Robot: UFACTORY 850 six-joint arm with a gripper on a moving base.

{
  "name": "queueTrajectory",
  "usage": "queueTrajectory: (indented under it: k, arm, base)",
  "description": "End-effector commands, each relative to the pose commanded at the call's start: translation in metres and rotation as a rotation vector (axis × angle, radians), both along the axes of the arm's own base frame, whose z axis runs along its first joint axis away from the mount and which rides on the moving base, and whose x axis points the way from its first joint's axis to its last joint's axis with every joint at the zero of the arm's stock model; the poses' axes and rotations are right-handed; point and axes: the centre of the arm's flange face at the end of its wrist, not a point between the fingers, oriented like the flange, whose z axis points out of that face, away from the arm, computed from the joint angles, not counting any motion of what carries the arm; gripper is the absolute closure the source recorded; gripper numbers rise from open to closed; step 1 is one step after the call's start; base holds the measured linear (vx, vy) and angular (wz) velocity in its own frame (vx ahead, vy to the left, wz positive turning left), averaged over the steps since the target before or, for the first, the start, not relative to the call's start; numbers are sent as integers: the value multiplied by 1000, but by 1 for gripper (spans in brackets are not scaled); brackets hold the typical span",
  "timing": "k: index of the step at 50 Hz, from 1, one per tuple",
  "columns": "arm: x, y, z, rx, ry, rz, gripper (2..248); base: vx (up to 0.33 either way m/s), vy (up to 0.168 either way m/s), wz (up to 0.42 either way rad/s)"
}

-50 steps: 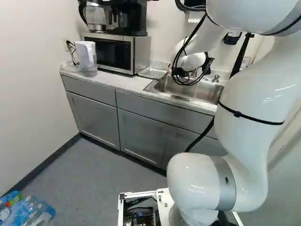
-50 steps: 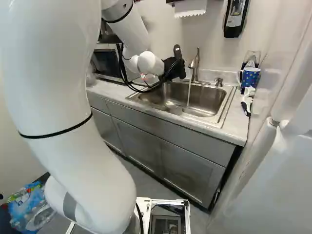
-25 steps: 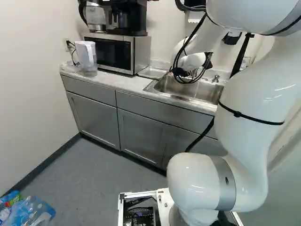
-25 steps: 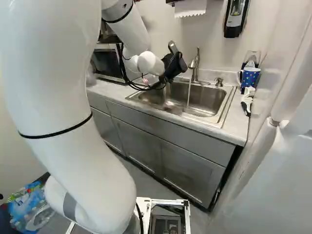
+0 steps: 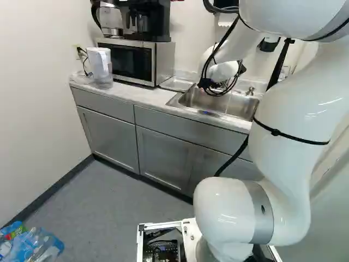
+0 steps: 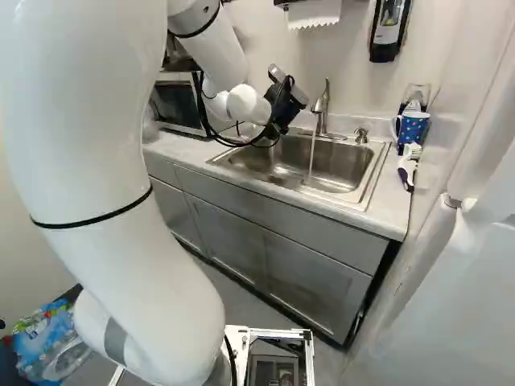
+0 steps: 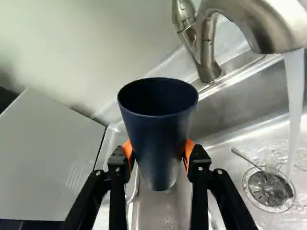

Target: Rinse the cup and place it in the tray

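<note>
As water runs from the tap into the sink, my gripper grips the dark blue cup from both sides, fingers parted by its width, near the tap but clear of the stream.

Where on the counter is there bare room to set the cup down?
A narrow strip of counter before the microwave looks bare; so, in the right base view, does the patch right of the sink, nearer than the brush. Behind that, brush and blue mug crowd the corner.
</note>
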Motion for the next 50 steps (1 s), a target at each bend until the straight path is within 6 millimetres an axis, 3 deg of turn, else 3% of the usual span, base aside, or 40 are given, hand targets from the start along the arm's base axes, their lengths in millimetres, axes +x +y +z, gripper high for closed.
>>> queueTrajectory:
  k: [43,50]
  arm:
    - [0,0,0,-405,91,179,129]
    - [0,0,0,-405,91,179,129]
  base:
    - [0,0,0]
    - [0,0,0]
